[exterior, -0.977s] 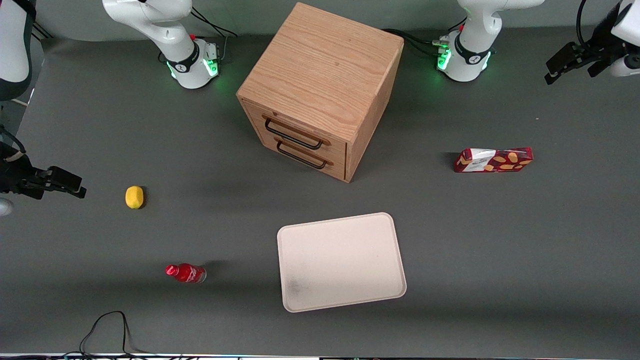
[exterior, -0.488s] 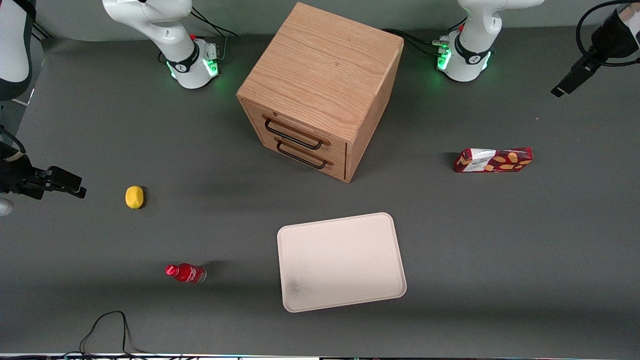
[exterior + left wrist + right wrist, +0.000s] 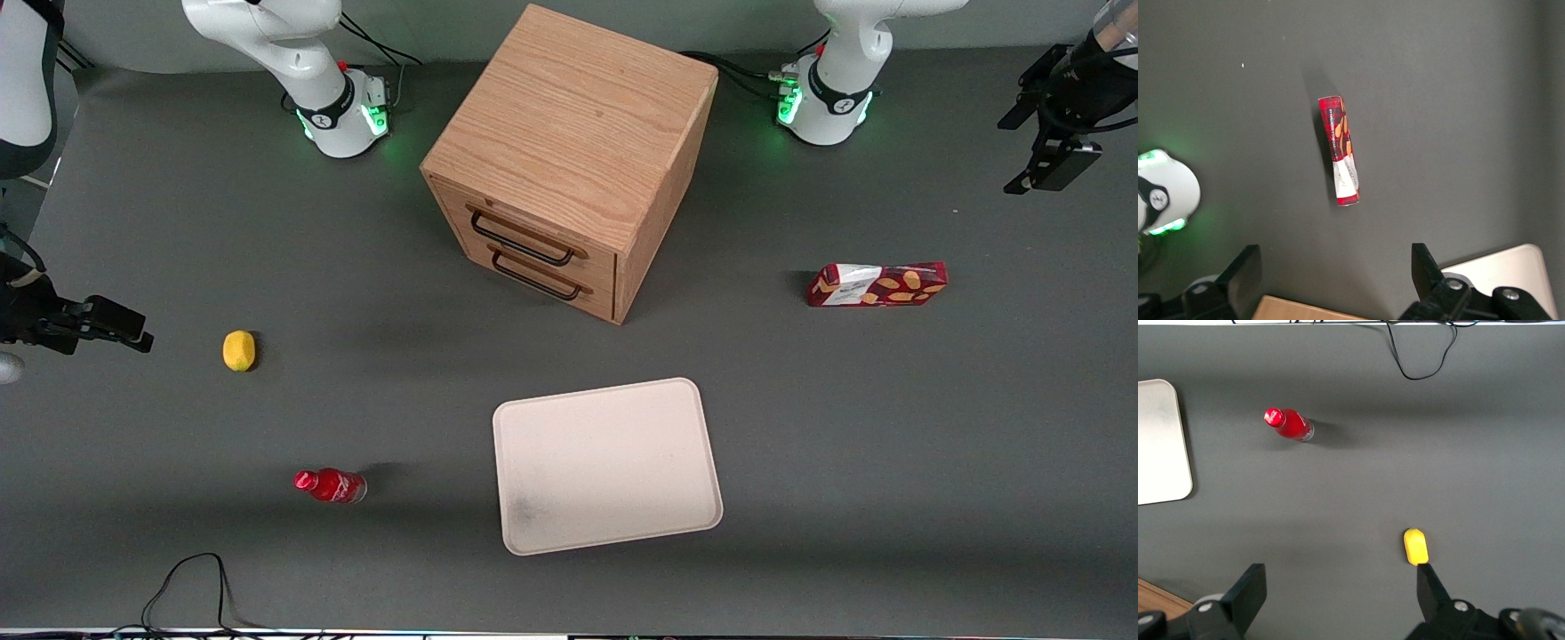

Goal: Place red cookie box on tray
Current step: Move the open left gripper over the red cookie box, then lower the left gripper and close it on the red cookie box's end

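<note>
The red cookie box (image 3: pixel 877 284) lies flat on the grey table toward the working arm's end, its white panel facing the cabinet; the left wrist view shows the red cookie box (image 3: pixel 1343 150) lengthwise below the camera. The cream tray (image 3: pixel 605 462) sits nearer the front camera than the cabinet, bare, and a corner of the tray (image 3: pixel 1511 273) shows in the wrist view. My left gripper (image 3: pixel 1049 164) hangs high above the table's end, farther from the front camera than the box. The gripper (image 3: pixel 1335 280) is open and holds nothing.
A wooden two-drawer cabinet (image 3: pixel 569 151) stands mid-table, drawers shut. A yellow lemon (image 3: pixel 238 349) and a small red bottle (image 3: pixel 331 485) lie toward the parked arm's end. The working arm's base (image 3: pixel 827 98) stands farther back than the box. A black cable (image 3: pixel 191 578) loops at the front edge.
My left gripper has turned at the wrist and come slightly nearer the front camera, toward the box. The box, tray and other things have not moved.
</note>
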### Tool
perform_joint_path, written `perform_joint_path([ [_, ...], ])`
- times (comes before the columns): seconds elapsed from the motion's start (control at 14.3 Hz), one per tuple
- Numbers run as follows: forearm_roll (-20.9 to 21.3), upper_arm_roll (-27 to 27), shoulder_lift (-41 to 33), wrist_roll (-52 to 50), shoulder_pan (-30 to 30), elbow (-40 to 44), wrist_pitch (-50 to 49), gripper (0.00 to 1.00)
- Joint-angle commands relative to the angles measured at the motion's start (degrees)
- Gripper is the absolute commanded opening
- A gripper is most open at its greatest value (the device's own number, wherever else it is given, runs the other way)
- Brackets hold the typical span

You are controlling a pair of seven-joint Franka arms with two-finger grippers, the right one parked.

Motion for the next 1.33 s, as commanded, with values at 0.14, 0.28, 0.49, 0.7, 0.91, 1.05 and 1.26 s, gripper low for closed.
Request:
perform_joint_path([
  [0.14,0.4,0.0,-0.5,-3.5,0.1,-8.6,8.7,1.0],
  [0.28,0.6,0.0,-0.3,-3.5,0.3,-13.7,14.6,1.0],
  [0.49,0.6,0.1,1.2,-3.5,0.7,-19.3,22.3,1.0],
  [0.7,0.6,0.1,3.3,-3.5,1.8,-23.6,28.7,1.0],
  [0.91,0.6,0.1,4.9,-3.5,2.8,-28.1,36.2,1.0],
  [1.05,0.7,0.1,6.5,-3.5,2.8,-30.1,40.1,1.0],
  [1.26,0.7,0.1,8.3,-3.5,3.3,-33.5,45.6,1.0],
])
